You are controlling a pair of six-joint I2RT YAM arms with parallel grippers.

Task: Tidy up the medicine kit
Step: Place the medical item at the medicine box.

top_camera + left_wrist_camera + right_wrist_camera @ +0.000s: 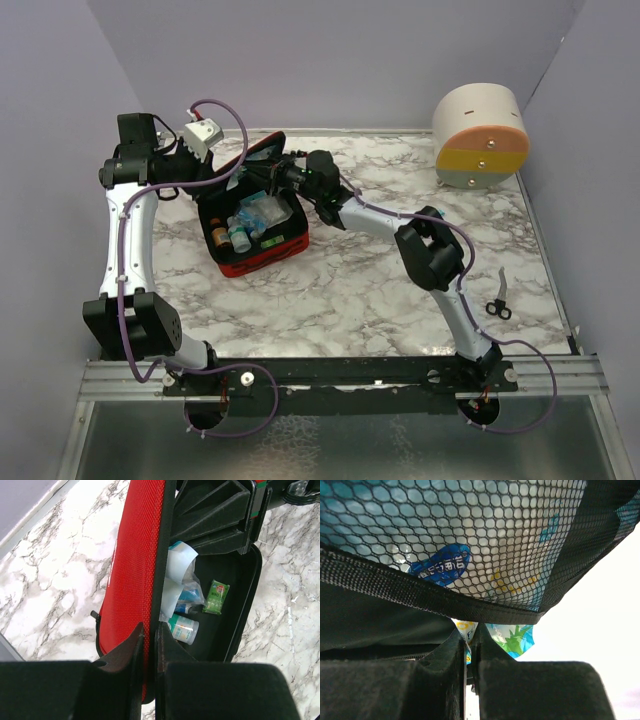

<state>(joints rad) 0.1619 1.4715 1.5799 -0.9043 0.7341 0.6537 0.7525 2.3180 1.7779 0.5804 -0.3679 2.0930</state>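
Robot lab cell: plain walls (330,60), marble tabletop (350,290), bolted rail (340,375)

A: Kit (135,555) is showing red woven cloth outside, matt and coarse.
B: Pocket (495,540) is reading as black open mesh; packet (507,635) is looking like glossy printed plastic. Table (380,290) is gleaming, smooth, marbled.

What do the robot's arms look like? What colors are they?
The left arm and right arm both have white tube links with chunky black joints. A purple cable loops along each. The fingers are black and wedge-shaped.
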